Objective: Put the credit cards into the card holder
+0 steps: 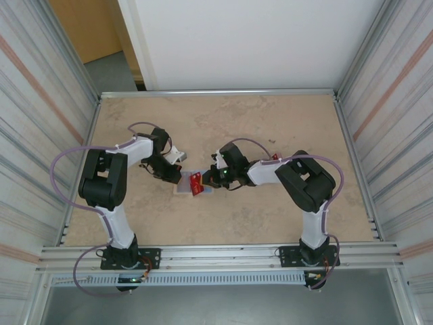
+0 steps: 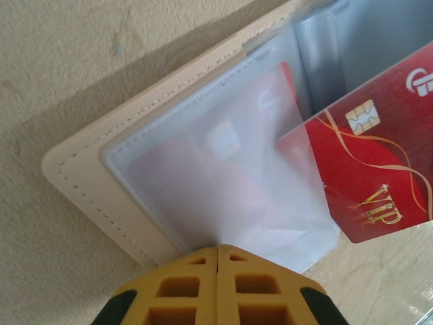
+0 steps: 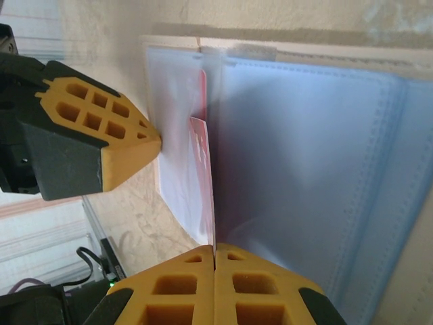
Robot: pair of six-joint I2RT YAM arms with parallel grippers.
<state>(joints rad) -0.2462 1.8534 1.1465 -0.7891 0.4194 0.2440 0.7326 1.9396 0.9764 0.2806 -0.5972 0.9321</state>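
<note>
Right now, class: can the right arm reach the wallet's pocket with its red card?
Probably yes: the right gripper holds the card edge-on at the wallet pocket, whose corner the left gripper pinches.

Glossy credit card point(image 2: 369, 183); matt stitched card holder point(image 2: 101, 145), frosted plastic pockets point(image 2: 223, 183)
</note>
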